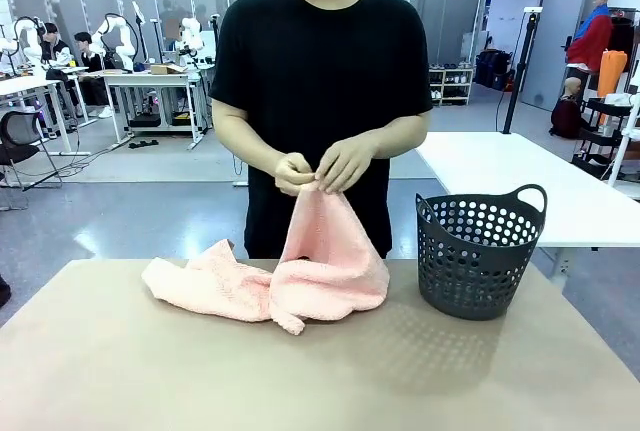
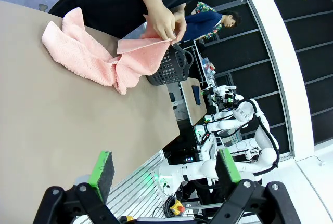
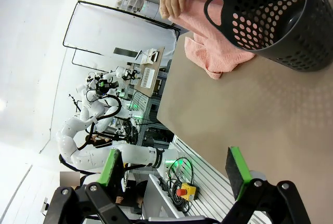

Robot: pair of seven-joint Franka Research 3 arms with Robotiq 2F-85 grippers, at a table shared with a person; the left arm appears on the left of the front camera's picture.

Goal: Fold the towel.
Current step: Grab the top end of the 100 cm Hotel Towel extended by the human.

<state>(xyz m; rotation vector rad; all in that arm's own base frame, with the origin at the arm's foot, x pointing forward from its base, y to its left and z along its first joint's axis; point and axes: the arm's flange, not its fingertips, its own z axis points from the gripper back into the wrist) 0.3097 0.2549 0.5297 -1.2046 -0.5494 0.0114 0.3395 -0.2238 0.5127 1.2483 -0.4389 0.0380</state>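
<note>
The pale pink terry towel (image 1: 300, 281) lies crumpled on the table (image 1: 150, 371), just left of the basket (image 1: 480, 251). A person's hands (image 1: 345, 163) pinch one edge, lifting it into a peak, while the rest trails in rumpled folds. The left gripper (image 2: 165, 165) and right gripper (image 3: 173, 166) are released, their jaws wide and holding nothing.

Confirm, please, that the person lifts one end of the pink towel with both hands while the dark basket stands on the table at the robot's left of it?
Not the left: the front view shows the basket standing to the robot's right of the towel. The rest holds: both hands lift one end of the towel off the table.
</note>
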